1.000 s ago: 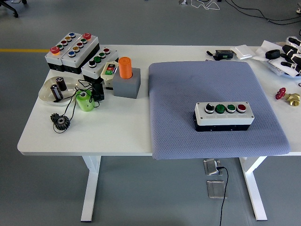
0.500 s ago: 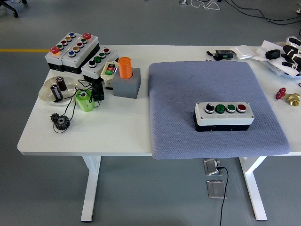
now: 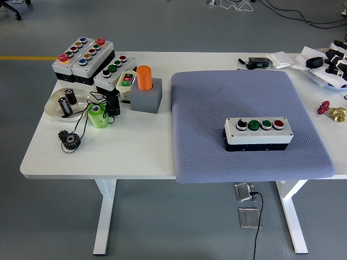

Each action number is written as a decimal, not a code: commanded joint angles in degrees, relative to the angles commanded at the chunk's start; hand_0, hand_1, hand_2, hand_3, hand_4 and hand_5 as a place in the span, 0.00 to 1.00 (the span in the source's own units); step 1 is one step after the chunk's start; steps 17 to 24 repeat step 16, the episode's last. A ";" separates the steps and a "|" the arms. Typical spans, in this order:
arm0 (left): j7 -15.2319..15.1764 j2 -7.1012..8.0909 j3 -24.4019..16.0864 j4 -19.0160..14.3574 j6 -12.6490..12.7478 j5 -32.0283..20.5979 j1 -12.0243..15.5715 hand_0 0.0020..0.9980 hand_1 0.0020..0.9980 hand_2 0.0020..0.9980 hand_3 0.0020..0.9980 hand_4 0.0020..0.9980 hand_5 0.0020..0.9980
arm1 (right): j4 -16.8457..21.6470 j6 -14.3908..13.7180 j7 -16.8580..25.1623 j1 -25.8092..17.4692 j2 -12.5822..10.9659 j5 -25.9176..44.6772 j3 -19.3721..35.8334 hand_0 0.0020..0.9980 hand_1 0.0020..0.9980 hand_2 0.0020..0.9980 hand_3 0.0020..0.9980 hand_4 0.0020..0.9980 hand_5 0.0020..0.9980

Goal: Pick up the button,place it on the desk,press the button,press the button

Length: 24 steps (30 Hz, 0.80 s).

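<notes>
A white button box (image 3: pixel 258 133) with a black base lies on the grey-blue mat (image 3: pixel 217 97) at the right of the white table. Its top carries a row of round buttons: black, two green, and a red one (image 3: pixel 278 124) at the right end. Nothing touches the box. Only the right robot hand shows in the head view, and no person is at the table.
Several other button boxes (image 3: pixel 84 56) stand at the back left, beside an orange cylinder in a grey block (image 3: pixel 145 86). A bowl (image 3: pixel 54 106), a green cup (image 3: pixel 97 116) and black gears (image 3: pixel 70 141) lie in front. The black-and-white right robot hand and brass fittings (image 3: pixel 332 111) are at the right edge.
The right robot hand at the right edge has hardly moved. The button box and everything else have not moved.
</notes>
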 joint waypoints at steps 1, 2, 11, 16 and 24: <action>0.04 0.01 -0.01 0.00 0.02 0.10 -0.02 0.65 0.70 0.73 0.50 0.31 0.96 | -0.08 0.09 -0.08 0.01 0.02 -0.05 -0.03 0.88 0.88 0.94 0.97 0.75 0.27; 0.07 0.01 0.01 0.00 0.03 0.15 -0.03 0.65 0.70 0.73 0.50 0.31 0.96 | -0.14 0.16 -0.14 0.04 0.03 -0.07 -0.06 0.88 0.88 0.94 0.97 0.75 0.27; 0.08 -0.02 -0.06 0.00 -0.03 0.07 -0.13 0.66 0.70 0.73 0.50 0.31 0.96 | -0.56 -0.23 0.03 0.25 0.14 2.60 -0.46 0.88 0.88 0.94 0.97 0.70 0.33; -0.07 -0.09 -0.01 0.00 -0.12 -0.44 -0.30 0.66 0.70 0.73 0.50 0.31 0.96 | -0.73 -0.19 -0.10 0.38 0.01 2.92 -0.56 0.88 0.88 0.94 0.97 0.70 0.33; -0.07 -0.09 -0.01 0.00 -0.12 -0.44 -0.30 0.66 0.70 0.73 0.50 0.31 0.96 | -0.73 -0.19 -0.10 0.38 0.01 2.92 -0.56 0.88 0.88 0.94 0.97 0.70 0.33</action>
